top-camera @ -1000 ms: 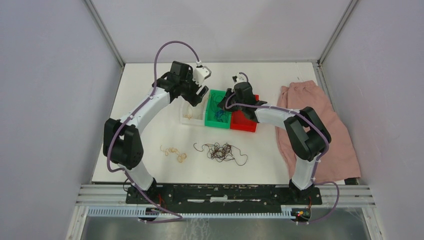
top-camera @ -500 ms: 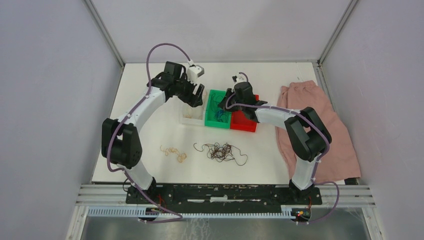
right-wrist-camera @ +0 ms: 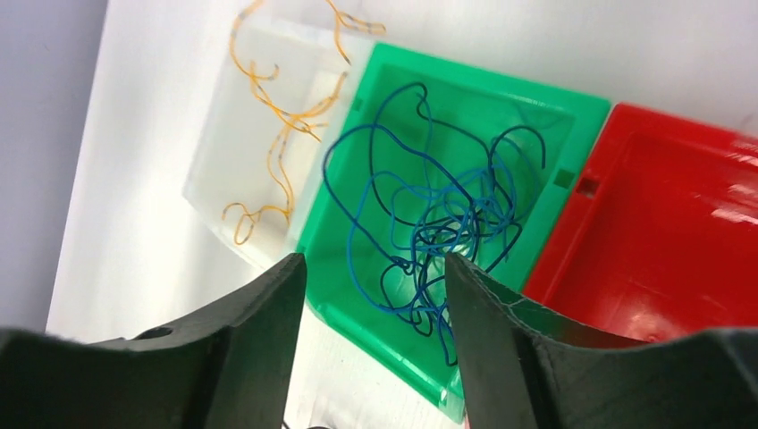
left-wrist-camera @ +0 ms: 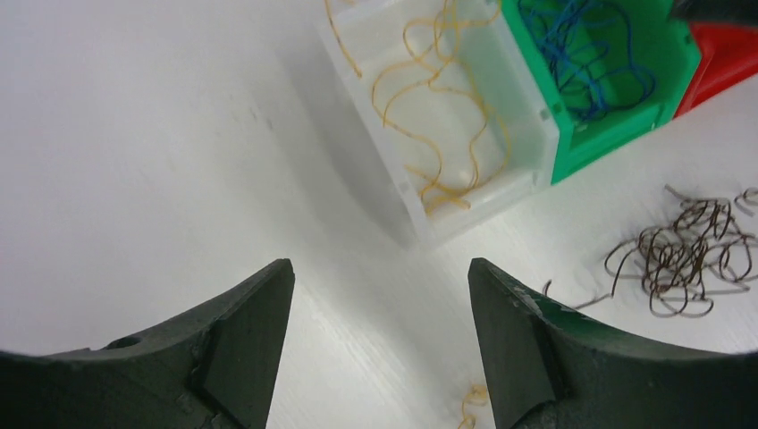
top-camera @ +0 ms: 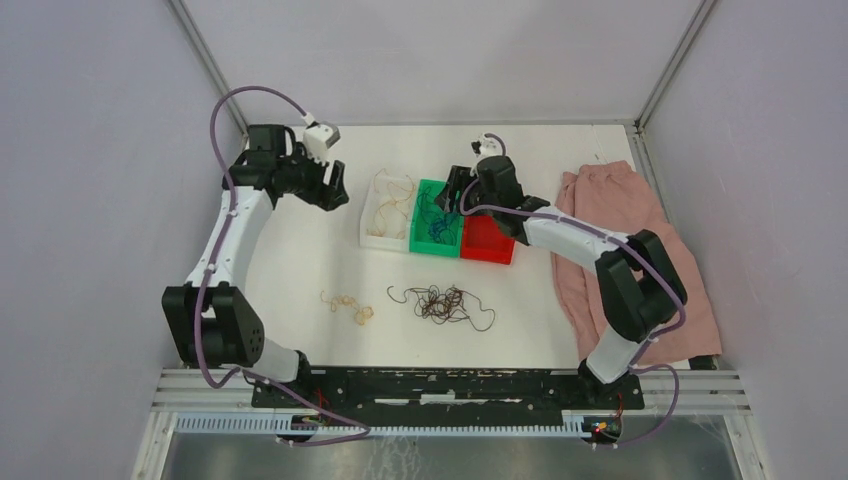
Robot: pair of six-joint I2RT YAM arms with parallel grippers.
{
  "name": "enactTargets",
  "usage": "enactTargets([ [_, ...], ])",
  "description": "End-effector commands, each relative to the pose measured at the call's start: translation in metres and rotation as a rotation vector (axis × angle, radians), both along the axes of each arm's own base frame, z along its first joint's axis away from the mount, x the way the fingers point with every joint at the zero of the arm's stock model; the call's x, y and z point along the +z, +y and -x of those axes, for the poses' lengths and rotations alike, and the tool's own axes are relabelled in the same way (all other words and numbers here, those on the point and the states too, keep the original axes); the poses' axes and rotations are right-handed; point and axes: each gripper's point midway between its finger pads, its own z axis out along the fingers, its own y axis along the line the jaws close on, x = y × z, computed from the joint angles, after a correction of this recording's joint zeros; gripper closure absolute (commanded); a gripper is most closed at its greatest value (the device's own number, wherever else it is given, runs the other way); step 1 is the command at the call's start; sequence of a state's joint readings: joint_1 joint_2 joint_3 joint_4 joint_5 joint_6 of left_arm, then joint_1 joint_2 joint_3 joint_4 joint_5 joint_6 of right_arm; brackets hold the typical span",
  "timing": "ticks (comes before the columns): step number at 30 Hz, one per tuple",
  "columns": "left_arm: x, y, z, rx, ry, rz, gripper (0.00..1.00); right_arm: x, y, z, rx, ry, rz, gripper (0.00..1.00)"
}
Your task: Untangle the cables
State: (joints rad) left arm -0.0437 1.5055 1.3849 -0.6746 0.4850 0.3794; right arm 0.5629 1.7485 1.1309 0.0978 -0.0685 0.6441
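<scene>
The cables lie sorted by colour. Blue strands fill the green bin, and yellow-tan strands lie in the white bin. A dark brown tangle and a few yellow-tan curls rest on the table nearer the arm bases. My right gripper hovers open just above the blue strands with nothing between its fingers; in the top view it stands at the green bin's far end. My left gripper hangs open and empty over bare table left of the white bin.
A red bin stands against the green bin's right side, with no strands showing in it. A pink cloth covers the table's right side. Grey walls close in the table on the left, far and right sides.
My right gripper has opened above the green bin. The left arm has swung left, away from the white bin, its gripper still open.
</scene>
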Motion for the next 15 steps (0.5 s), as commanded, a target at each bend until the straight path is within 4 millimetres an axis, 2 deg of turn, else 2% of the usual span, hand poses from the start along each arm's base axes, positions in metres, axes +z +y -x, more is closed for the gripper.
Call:
enactTargets([
  [1,-0.02,0.018,0.036,-0.1,0.05,-0.025,0.24,0.058,-0.01,0.001,-0.018,-0.147,0.027,0.33],
  [3,-0.03,0.02,0.05,-0.143,0.069,-0.044,0.29,0.065,-0.01,0.006,-0.012,-0.161,0.059,0.32],
  [5,-0.045,0.019,0.073,-0.248,0.102,-0.072,0.31,0.072,-0.005,0.015,0.007,-0.185,0.095,0.31],
  [9,-0.076,0.024,0.114,-0.381,0.195,-0.127,0.31,0.082,0.021,0.042,0.121,-0.228,0.118,0.3],
  [11,-0.089,0.028,0.13,-0.454,0.204,-0.164,0.31,0.084,0.046,0.066,0.243,-0.251,0.093,0.3],
  [13,-0.096,0.034,0.13,-0.438,0.192,-0.187,0.3,0.083,0.076,0.093,0.358,-0.265,0.084,0.3],
  [15,-0.094,0.038,0.127,-0.406,0.182,-0.161,0.3,0.073,0.107,0.123,0.471,-0.249,0.101,0.3],
])
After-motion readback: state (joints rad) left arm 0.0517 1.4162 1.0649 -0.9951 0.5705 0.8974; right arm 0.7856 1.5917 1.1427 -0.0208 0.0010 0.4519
